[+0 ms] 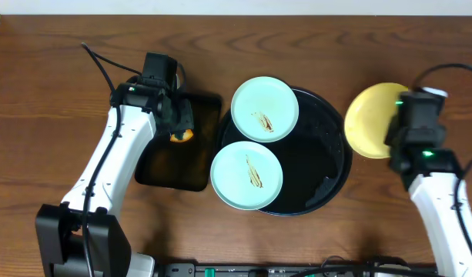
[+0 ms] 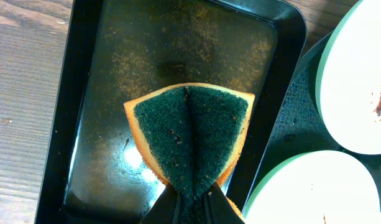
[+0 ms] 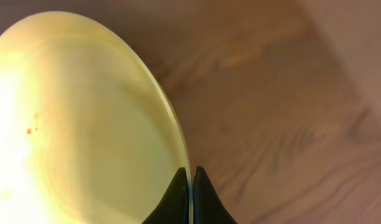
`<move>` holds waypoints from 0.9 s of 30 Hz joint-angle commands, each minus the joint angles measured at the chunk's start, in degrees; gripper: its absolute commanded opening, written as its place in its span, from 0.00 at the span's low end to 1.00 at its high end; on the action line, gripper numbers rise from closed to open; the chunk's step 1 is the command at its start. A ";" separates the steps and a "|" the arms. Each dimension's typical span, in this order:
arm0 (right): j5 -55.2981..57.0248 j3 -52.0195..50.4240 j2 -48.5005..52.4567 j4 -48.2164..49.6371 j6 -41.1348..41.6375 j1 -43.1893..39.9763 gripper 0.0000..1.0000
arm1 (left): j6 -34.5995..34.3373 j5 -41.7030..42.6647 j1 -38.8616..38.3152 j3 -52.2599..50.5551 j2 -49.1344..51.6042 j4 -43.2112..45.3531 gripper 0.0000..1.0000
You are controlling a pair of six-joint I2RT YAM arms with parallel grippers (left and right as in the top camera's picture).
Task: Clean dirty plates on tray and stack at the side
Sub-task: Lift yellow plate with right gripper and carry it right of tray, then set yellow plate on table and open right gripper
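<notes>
Two mint-green plates (image 1: 265,108) (image 1: 246,174), each with a brown smear, lie on the left side of the round black tray (image 1: 328,154). They also show at the right of the left wrist view (image 2: 358,74) (image 2: 314,190). The yellow plate (image 1: 370,119) is to the right of the tray, over the table. My right gripper (image 3: 191,177) is shut on its rim (image 3: 84,124). My left gripper (image 2: 191,202) is shut on a folded green-and-orange sponge (image 2: 190,134) above the rectangular black tray (image 2: 84,93).
The rectangular tray (image 1: 178,165) lies left of the round tray and carries brown crumbs and wet patches. Cables run along the table's front edge and behind both arms. Bare wood surrounds the trays.
</notes>
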 commanded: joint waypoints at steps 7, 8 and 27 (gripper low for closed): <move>-15.47 0.31 4.85 -1.44 10.64 -18.95 0.01 | 0.96 -0.31 0.22 -0.26 -0.76 -0.22 0.08; -15.52 0.31 5.88 -1.16 10.82 -19.85 0.01 | 0.98 -0.31 0.22 -0.26 -0.76 -0.22 0.08; -24.79 0.39 14.03 9.81 10.62 -21.97 0.37 | 0.98 -0.31 0.22 -0.26 -0.76 -0.39 0.08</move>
